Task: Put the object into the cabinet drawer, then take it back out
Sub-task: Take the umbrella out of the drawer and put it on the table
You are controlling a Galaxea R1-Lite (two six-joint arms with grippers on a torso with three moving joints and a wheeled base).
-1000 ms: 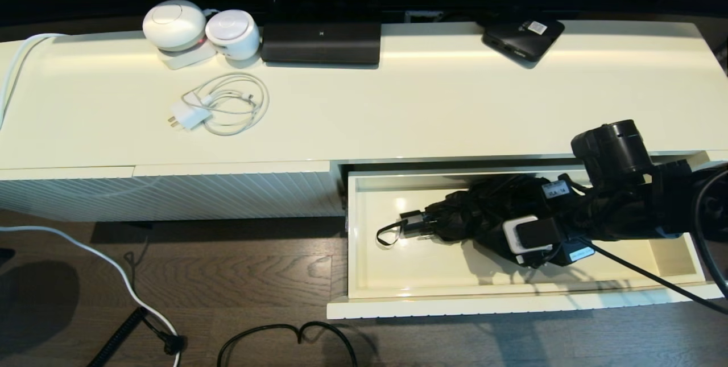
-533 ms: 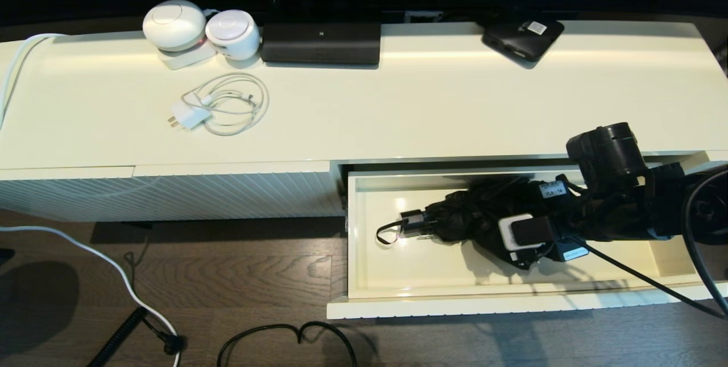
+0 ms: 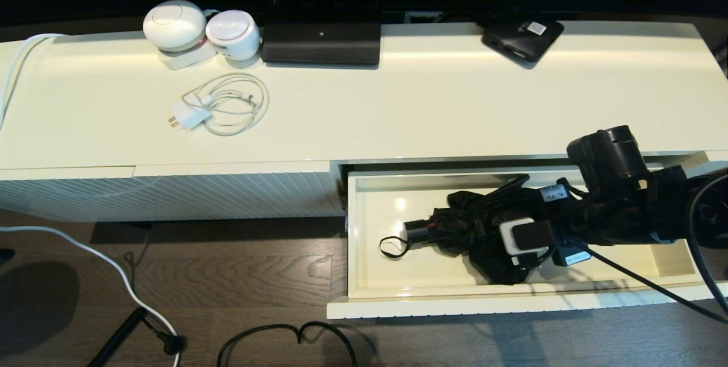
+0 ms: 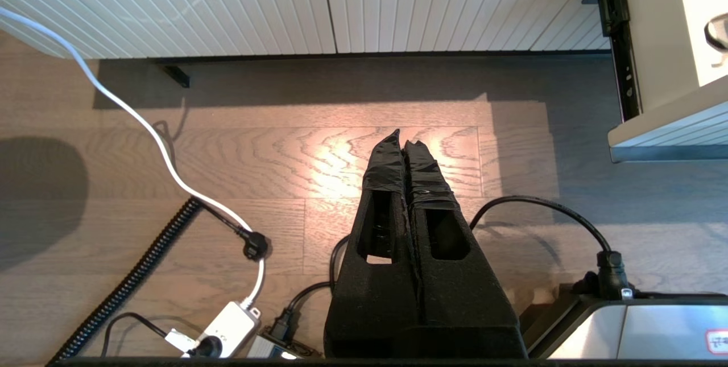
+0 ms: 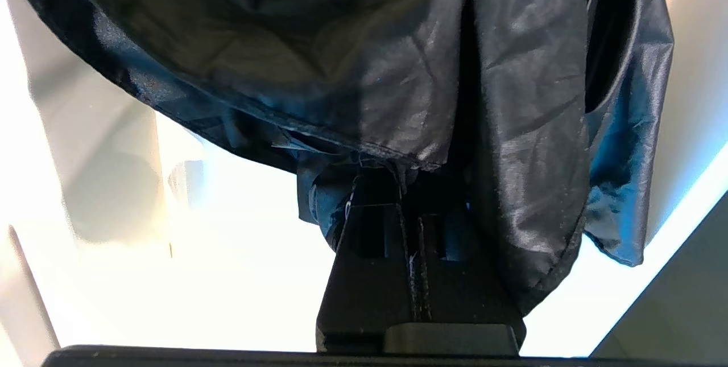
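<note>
Glossy black umbrella [image 3: 478, 230] lying in the pulled-out cream drawer [image 3: 512, 304], loose slippery fabric pinched by the closed right pincer [image 5: 415, 196], likely light and floppy, stiff handle [image 3: 418, 231] a firmer hold, left pincer [image 4: 405, 148] closed over the floor

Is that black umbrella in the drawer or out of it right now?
In. The umbrella lies inside the open drawer, handle toward the robot's left, with the right hand shut on its fabric.
</note>
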